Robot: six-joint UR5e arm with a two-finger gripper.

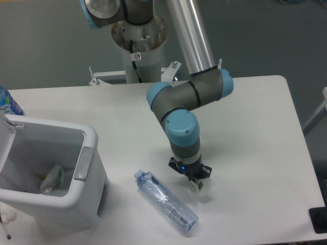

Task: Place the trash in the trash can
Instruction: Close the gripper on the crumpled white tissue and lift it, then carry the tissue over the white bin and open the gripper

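Note:
The clear plastic bottle [166,200] lies on its side on the white table, blue cap toward the upper left. My gripper [197,187] points down just right of the bottle's middle, close to the table and apart from the bottle. Its pale fingers are closed on a crumpled, see-through whitish wad. The white trash can [87,137] stands at the left with its lid raised. Inside it lies a crumpled pale wad with a green tinge [53,178].
The arm's base and a metal bracket [110,76] stand at the table's back. Another blue-labelled bottle [7,102] shows at the left edge behind the bin. A black object [319,220] sits at the bottom right corner, and something small and white [7,215] lies at the bottom left.

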